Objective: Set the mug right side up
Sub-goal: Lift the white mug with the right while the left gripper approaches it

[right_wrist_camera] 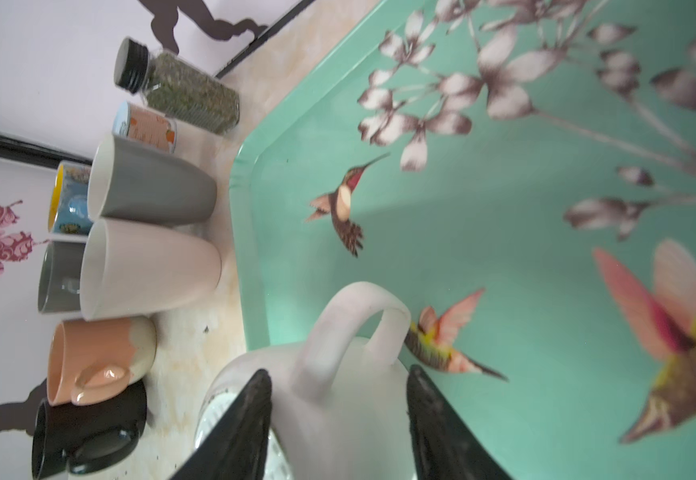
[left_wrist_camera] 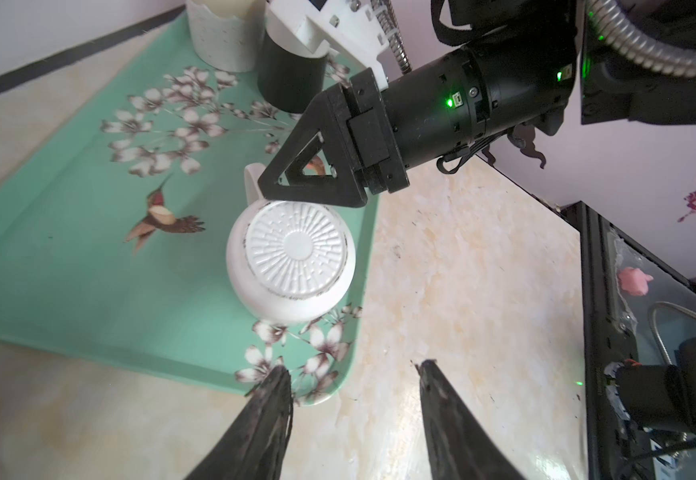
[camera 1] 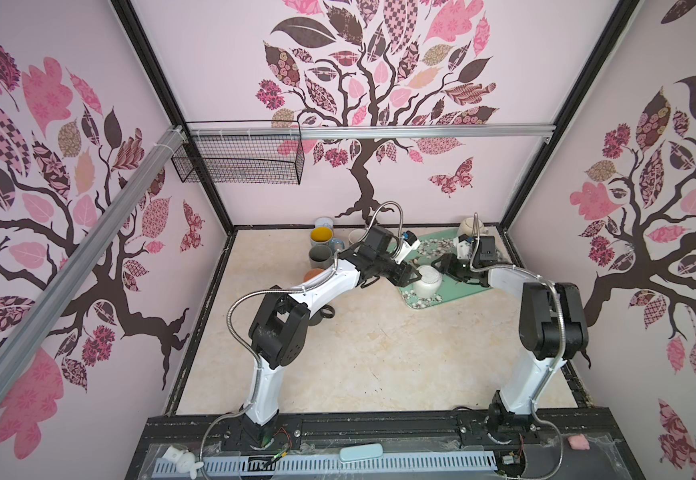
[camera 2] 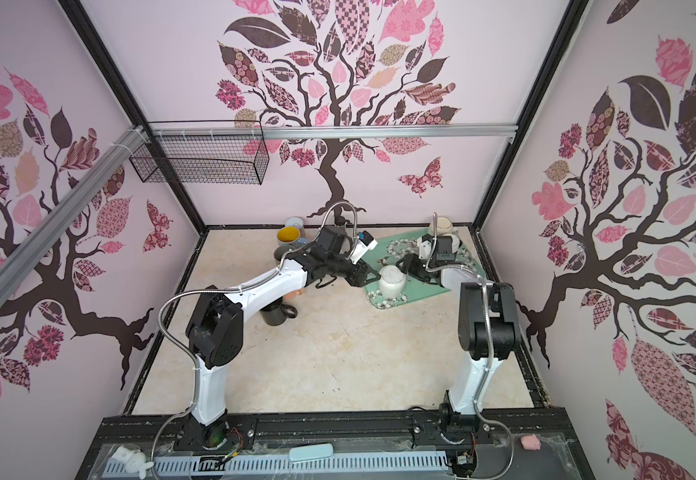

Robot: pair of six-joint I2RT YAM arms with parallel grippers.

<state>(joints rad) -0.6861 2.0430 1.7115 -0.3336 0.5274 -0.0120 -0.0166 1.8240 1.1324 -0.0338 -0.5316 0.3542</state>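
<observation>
The white mug (camera 1: 427, 280) (camera 2: 392, 281) stands upside down near the front corner of the green flowered tray (camera 1: 454, 293) (left_wrist_camera: 67, 270). Its ribbed base (left_wrist_camera: 294, 249) faces up. My right gripper (right_wrist_camera: 340, 370) (camera 1: 437, 264) lies against the mug (right_wrist_camera: 338, 407) on its handle side. Its fingers stand apart, one by the base and one near the tray floor (right_wrist_camera: 504, 249). The handle (right_wrist_camera: 354, 324) sticks out past the tips, and no squeeze shows. My left gripper (left_wrist_camera: 352, 368) (camera 1: 410, 274) hangs open and empty just left of the mug, over the tray's corner.
Several cups (camera 1: 321, 249) (right_wrist_camera: 146, 266) and a spice jar (right_wrist_camera: 180, 87) crowd the table left of the tray. A black mug (camera 2: 273, 313) sits under the left arm. A speckled white cup (left_wrist_camera: 225, 37) and a black cup (left_wrist_camera: 292, 70) occupy the tray's far end.
</observation>
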